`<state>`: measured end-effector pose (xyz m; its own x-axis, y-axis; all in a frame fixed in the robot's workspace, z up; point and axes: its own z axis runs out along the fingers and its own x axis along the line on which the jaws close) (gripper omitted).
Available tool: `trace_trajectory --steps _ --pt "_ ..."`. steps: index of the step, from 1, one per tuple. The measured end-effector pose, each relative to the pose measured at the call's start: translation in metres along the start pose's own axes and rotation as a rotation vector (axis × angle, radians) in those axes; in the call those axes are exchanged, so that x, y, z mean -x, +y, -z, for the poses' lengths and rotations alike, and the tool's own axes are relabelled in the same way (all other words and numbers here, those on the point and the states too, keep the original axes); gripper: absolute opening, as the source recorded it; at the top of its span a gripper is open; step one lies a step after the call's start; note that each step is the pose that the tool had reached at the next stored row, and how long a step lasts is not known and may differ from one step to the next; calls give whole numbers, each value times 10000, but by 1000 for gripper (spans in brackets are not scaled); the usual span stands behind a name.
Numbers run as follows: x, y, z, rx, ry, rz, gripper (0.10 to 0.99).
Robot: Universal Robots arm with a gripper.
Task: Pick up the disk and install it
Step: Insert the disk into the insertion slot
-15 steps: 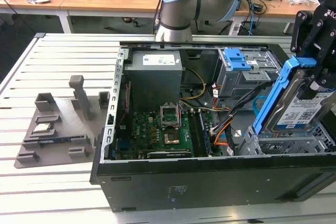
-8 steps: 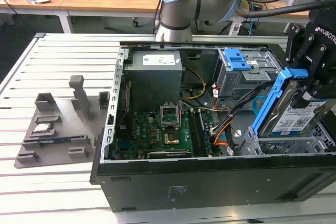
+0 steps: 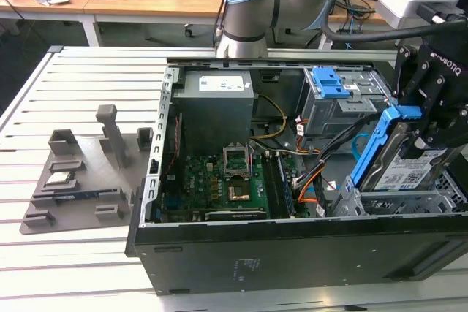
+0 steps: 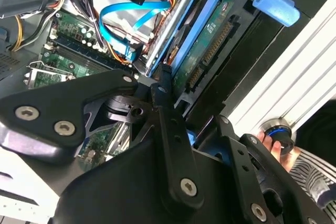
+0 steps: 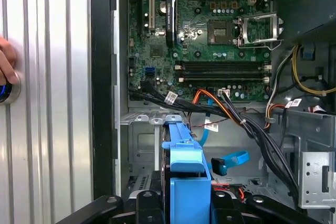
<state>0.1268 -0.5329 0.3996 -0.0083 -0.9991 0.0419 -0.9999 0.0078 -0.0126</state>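
Observation:
The disk (image 3: 401,168) is a silver drive with a white label in a blue bracket (image 3: 371,153). It hangs tilted, one end up, over the metal drive cage (image 3: 409,200) at the exterior view's right end of the open computer case. My gripper (image 3: 428,135) is shut on it from above. In the second wrist view the disk's green underside (image 4: 209,43) and the blue bracket tab (image 4: 274,1) rise beyond the black fingers (image 4: 167,111). In the first wrist view the blue bracket (image 5: 184,163) sits between the two fingertips, above the cage floor.
The case (image 3: 241,261) lies open on a slatted white table (image 3: 73,93), with motherboard (image 3: 219,180), power supply (image 3: 216,107) and a blue-latched bay (image 3: 329,82). Orange and blue cables (image 5: 220,106) run beside the cage. A grey fixture (image 3: 80,180) stands left. A person's hand (image 5: 5,61) rests by a button.

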Motion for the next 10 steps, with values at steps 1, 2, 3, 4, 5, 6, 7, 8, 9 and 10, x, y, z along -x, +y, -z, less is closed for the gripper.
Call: trace_trajectory --steps 1,2,3,4,5,6,7,8,9,10 --pt "1 0 -25 -1 -2 0 365" --pt "2 1 -40 -1 0 0 365" --pt "2 1 -51 0 0 0 365" --pt "3 1 -72 0 -1 0 365" --pt "4 1 -99 0 -1 0 365" --pt "5 1 -113 0 -1 0 365" --pt "5 2 -121 0 -1 0 365" --pt "5 1 -121 -1 -1 0 365" --pt "5 1 -122 -1 1 0 365" --pt "5 2 -124 -1 0 0 365"
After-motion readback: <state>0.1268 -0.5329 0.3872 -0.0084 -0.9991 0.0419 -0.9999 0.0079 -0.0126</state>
